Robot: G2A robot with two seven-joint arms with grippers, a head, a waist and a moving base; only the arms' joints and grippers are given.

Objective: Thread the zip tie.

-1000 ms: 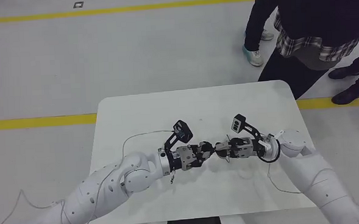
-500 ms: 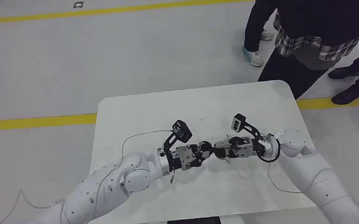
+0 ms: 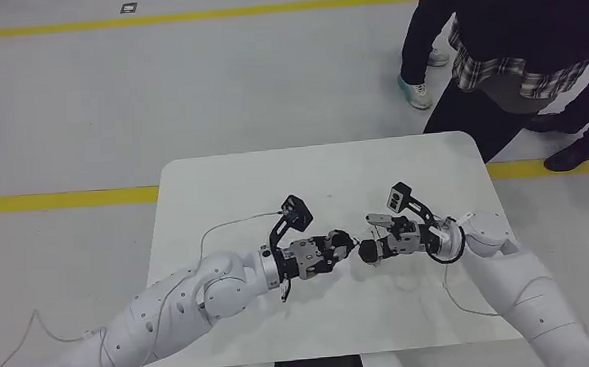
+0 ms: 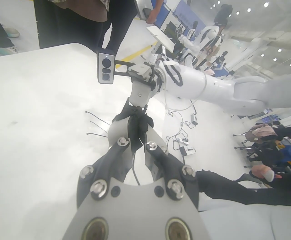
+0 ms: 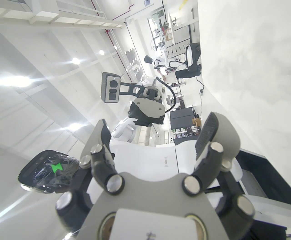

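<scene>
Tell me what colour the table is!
White all over, with no pattern. The table shows best in the top view.

Left gripper [image 3: 340, 249] and right gripper [image 3: 370, 250] meet tip to tip over the white table [image 3: 225, 187]

The 2 arms come in from the surface's near corners. Their grippers face each other around the middle of the surface, a little toward its near edge, tips almost touching. A tiny dark bit between them may be the zip tie [image 3: 355, 246], but it is too small to be sure.
</scene>
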